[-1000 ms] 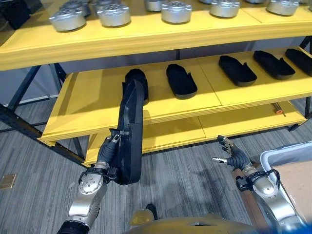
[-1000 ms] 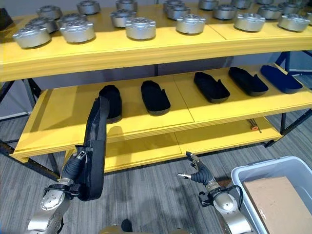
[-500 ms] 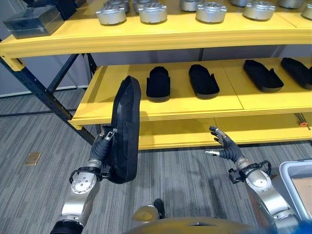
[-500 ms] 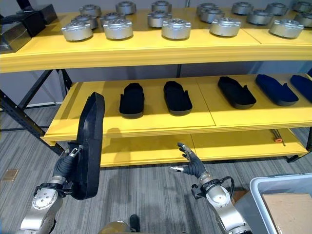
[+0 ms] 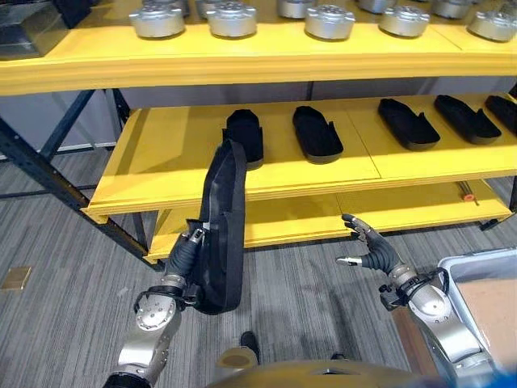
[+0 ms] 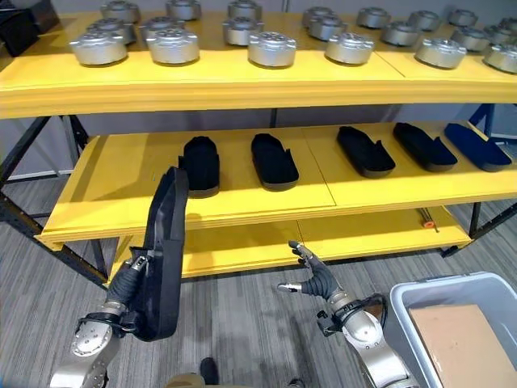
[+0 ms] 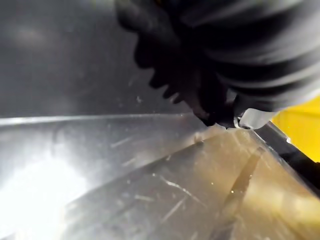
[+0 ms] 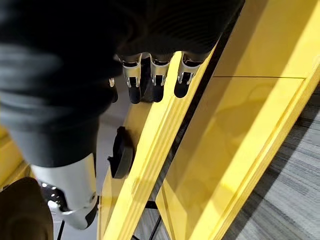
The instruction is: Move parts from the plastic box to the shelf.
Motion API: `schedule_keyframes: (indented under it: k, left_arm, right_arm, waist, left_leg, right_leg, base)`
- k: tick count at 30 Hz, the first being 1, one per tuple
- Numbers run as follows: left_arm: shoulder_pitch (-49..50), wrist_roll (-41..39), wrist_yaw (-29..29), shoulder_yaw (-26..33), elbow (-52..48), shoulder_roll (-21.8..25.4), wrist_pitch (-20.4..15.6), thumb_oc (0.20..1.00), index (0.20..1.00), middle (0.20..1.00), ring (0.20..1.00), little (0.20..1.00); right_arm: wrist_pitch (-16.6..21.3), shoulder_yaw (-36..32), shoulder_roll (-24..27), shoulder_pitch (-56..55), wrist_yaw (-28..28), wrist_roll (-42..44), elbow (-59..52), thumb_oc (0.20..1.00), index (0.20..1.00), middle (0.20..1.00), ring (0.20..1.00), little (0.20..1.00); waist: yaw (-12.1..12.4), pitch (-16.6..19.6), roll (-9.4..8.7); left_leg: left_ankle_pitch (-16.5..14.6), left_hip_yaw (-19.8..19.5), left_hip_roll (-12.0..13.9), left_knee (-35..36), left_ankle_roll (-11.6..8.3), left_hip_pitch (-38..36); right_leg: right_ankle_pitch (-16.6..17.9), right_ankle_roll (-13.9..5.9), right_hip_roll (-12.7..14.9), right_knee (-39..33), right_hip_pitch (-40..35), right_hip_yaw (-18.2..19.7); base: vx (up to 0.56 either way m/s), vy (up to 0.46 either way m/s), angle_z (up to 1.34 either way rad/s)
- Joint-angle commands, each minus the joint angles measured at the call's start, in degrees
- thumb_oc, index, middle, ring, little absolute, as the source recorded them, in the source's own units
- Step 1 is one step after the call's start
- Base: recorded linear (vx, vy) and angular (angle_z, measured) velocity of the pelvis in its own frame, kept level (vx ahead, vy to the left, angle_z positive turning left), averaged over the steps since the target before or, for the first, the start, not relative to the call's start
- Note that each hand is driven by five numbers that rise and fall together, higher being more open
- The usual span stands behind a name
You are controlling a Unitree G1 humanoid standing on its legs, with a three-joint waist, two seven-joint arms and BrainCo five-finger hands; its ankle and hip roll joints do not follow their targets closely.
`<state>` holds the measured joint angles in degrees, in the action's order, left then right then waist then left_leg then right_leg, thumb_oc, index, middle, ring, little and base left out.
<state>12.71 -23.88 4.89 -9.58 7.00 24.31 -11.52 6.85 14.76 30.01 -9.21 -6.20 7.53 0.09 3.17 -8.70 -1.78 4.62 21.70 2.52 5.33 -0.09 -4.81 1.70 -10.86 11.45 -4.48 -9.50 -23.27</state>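
Black shoe-shaped part [image 5: 224, 230] stands almost upright in our left hand [image 5: 187, 257], with its long body rising above the hand toward the front edge of the middle shelf board [image 5: 153, 166]. We hold it near the middle of its long side: the fingers are curled around the narrow edge, and the rounded bottom of the part hangs below the hand. In the left wrist view the part's dark, scratched surface [image 7: 100, 165] lies directly against the hand's cover.

Our right hand [image 6: 317, 280] is in the air over the grey floor [image 5: 73, 283], well apart from the part and lower than the middle shelf board. Its fingers are spread and relaxed, and it carries nothing. In the right wrist view the straight fingers [image 8: 155, 80] point along the yellow shelf edge.

Above and beyond our left hand, more black parts [image 6: 274, 160] of the same shape lie flat in a row on the middle shelf board; the nearest one [image 5: 243, 136] is just behind the top of the held part. On the top shelf board [image 6: 202, 81] there are round silver metal pieces [image 6: 271, 48]. Beside our right arm, at the outer side, stands the plastic box [image 6: 404, 303], with a brown cardboard sheet [image 6: 464, 335] inside it.
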Motion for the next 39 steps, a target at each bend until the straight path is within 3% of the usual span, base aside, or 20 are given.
schedule_keyframes:
  k: [1, 7, 12, 13, 17, 20, 22, 24, 25, 27, 30, 33, 35, 38, 39]
  left_arm:
    - [-3.32, 0.52, 0.2, 2.88, -4.48, 0.6, -4.87, 0.2, 0.2, 0.2, 0.2, 0.2]
    - [-1.8, 0.04, -0.84, 3.01, -4.94, 1.08, -3.5, 0.2, 0.2, 0.2, 0.2, 0.2]
    - [-2.62, -3.14, -0.4, 3.87, -5.04, 1.34, -2.21, 0.2, 0.2, 0.2, 0.2, 0.2]
    - [-3.0, -3.02, -0.58, 3.82, -4.86, 1.37, -1.94, 0.2, 0.2, 0.2, 0.2, 0.2]
    - [-3.94, -2.55, -2.04, 3.7, -4.34, 1.52, -0.53, 0.2, 0.2, 0.2, 0.2, 0.2]
    - [-4.07, -1.73, -2.69, 3.85, -3.9, 1.36, -0.16, 0.2, 0.2, 0.2, 0.2, 0.2]
    - [-3.73, -1.83, -2.04, 3.68, -4.04, 1.35, -0.14, 0.2, 0.2, 0.2, 0.2, 0.2]
    - [-3.5, -1.99, -1.4, 3.67, -3.84, 1.21, -0.35, 0.2, 0.2, 0.2, 0.2, 0.2]
    - [-2.93, -1.88, -0.29, 3.94, -3.52, 0.86, -1.42, 0.2, 0.2, 0.2, 0.2, 0.2]
    - [-2.6, -1.43, 0.46, 4.15, -3.17, 0.66, -2.11, 0.2, 0.2, 0.2, 0.2, 0.2]
    - [-1.93, -0.61, 2.32, 5.12, -1.95, 0.46, -3.67, 0.2, 0.2, 0.2, 0.2, 0.2]
    - [-1.87, -0.69, 1.03, 6.43, -1.22, 1.61, -4.41, 0.2, 0.2, 0.2, 0.2, 0.2]
    - [-1.94, -2.17, -0.14, 6.51, -1.12, 1.76, -3.8, 0.2, 0.2, 0.2, 0.2, 0.2]
    - [-2.66, -1.84, -2.43, 6.84, -0.94, 1.96, -4.31, 0.2, 0.2, 0.2, 0.2, 0.2]
    - [-2.65, -1.59, -2.52, 6.93, -0.96, 2.0, -4.41, 0.2, 0.2, 0.2, 0.2, 0.2]
  right_arm:
    - [4.92, 0.11, 0.79, 4.14, 0.89, 0.63, -0.23, 1.0, 1.0, 1.0, 1.0, 1.0]
    - [4.81, -0.83, 0.69, 3.67, 2.0, 0.74, 0.44, 1.0, 1.0, 1.0, 1.0, 1.0]
    - [4.73, -1.06, 1.92, 4.62, 3.86, 0.22, 0.85, 1.0, 1.0, 1.0, 1.0, 1.0]
    - [4.6, -0.94, 2.1, 4.91, 4.39, 0.43, 1.11, 1.0, 1.0, 1.0, 1.0, 1.0]
    - [4.67, -1.2, 2.55, 4.97, 6.0, 0.01, 1.89, 1.0, 1.0, 1.0, 1.0, 1.0]
    - [4.77, -1.71, 2.75, 4.66, 5.57, -0.03, 2.02, 1.0, 1.0, 1.0, 1.0, 1.0]
    - [5.15, -2.48, 2.88, 3.62, 4.43, -0.84, 1.61, 1.0, 1.0, 1.0, 1.0, 1.0]
    - [5.06, -3.01, 3.24, 2.5, 3.81, -1.27, 0.93, 1.0, 1.0, 1.0, 1.0, 1.0]
    - [5.46, -3.04, 3.86, 1.58, 2.98, -1.23, 0.37, 1.0, 1.0, 1.0, 1.0, 1.0]
    - [5.85, -2.79, 4.12, 1.31, 2.69, -1.73, 0.21, 1.0, 1.0, 1.0, 1.0, 1.0]
    - [5.96, -1.84, 4.78, 0.53, 3.61, -2.44, -0.39, 1.0, 1.0, 1.0, 1.0, 1.0]
    - [7.47, -2.27, 5.41, 0.34, 3.57, -1.65, 0.51, 1.0, 1.0, 1.0, 1.0, 1.0]
    - [7.51, -2.37, 5.37, 0.46, 3.51, -1.44, 0.69, 1.0, 1.0, 1.0, 1.0, 1.0]
    - [7.45, -2.71, 4.07, 1.22, 3.08, 0.57, 0.97, 1.0, 1.0, 1.0, 1.0, 1.0]
    - [7.41, -2.78, 3.82, 1.23, 3.01, 0.53, 1.01, 1.0, 1.0, 1.0, 1.0, 1.0]
  waist:
    - [0.98, -0.08, -1.03]
    - [1.2, 0.39, -1.65]
    - [1.2, -0.13, -2.4]
    - [1.12, -0.22, -2.41]
    - [0.36, -1.11, -2.22]
    - [-0.71, -0.94, -1.28]
    - [-1.56, -0.22, -0.33]
    - [-1.85, 0.27, 0.12]
    - [-1.64, 0.38, 0.54]
    - [-1.52, 0.41, 0.77]
    - [-1.7, 0.13, 1.18]
    - [-1.78, 0.07, 1.67]
    - [-1.77, 0.04, 1.82]
    - [-1.17, 0.34, 1.62]
    - [-1.08, 0.41, 1.61]
  left_leg:
    - [-10.35, 1.25, -2.57, -5.84, -1.6, -2.86]
    - [-14.01, 2.45, -1.91, -14.59, -1.84, -1.43]
    - [-18.84, 2.89, -0.17, -27.01, -1.66, 2.22]
    - [-18.55, 3.2, 0.55, -29.84, -2.1, 2.73]
    - [-13.6, 4.5, 5.84, -37.55, -4.73, 6.02]
    - [-12.28, 6.16, 8.36, -31.96, -4.95, 3.17]
    - [-9.71, 6.34, 8.66, -20.22, -5.48, -0.2]
    - [-4.99, 6.07, 10.32, -14.97, -7.43, -1.63]
    - [0.51, 3.86, 13.59, -12.71, -9.63, -0.5]
    - [2.9, 3.0, 15.28, -11.13, -10.59, -0.08]
    - [8.77, 2.55, 19.78, -10.29, -12.8, 1.53]
    - [4.46, 3.23, 17.82, -10.28, -11.18, 1.13]
    - [3.68, 3.39, 17.04, -10.49, -10.75, 1.03]
    - [-2.07, 1.56, 11.74, -10.49, -7.56, 0.77]
    - [-2.47, 1.26, 11.21, -10.4, -7.23, 0.7]
  right_leg:
    - [4.17, -0.12, -2.77, -0.3, 5.39, -0.88]
    - [2.78, 1.57, -2.43, -0.03, 3.05, -1.85]
    - [0.26, 3.4, -2.05, 2.57, 2.4, -1.69]
    - [-0.2, 3.89, -2.17, 2.8, 2.28, -1.93]
    - [-1.43, 5.37, -2.71, 3.18, 1.74, -1.85]
    - [-2.34, 5.32, -3.04, 4.2, 1.75, -2.52]
    - [-2.04, 4.63, -2.42, 4.7, 2.34, -3.5]
    - [-2.04, 4.4, -1.82, 4.39, 2.02, -3.69]
    - [-2.67, 4.54, -1.36, 3.98, 1.22, -2.91]
    - [-2.98, 4.54, -0.91, 4.01, 0.97, -2.7]
    - [-3.88, 4.63, 1.03, 4.92, 0.51, -2.79]
    - [-5.99, 4.34, 2.89, 9.87, 1.71, -3.46]
    - [-6.26, 4.37, 2.82, 10.47, 1.73, -3.38]
    - [-6.66, 3.32, 3.04, 12.84, 2.14, -2.24]
    - [-6.7, 3.17, 3.09, 13.0, 2.19, -2.03]
  base:
    - [0.28, -0.125, 0.15]
    - [0.24, -0.11, 0.14]
    - [0.19, -0.115, 0.11]
    - [0.15, -0.138, 0.13]
    - [0.1, -0.095, 0.1]
    - [0.09, 0.095, 0.03]
    - [0.07, 0.29, -0.08]
    - [0.06, 0.322, 0.18]
    - [0.06, 0.347, 0.05]
    - [0.05, 0.26, -0.27]
    - [0.04, 0.361, -0.31]
    - [0.03, 0.407, -0.17]
    - [0.03, 0.297, 0.19]
    - [0.06, 0.359, 0.17]
    - [0.07, 0.339, 0.15]
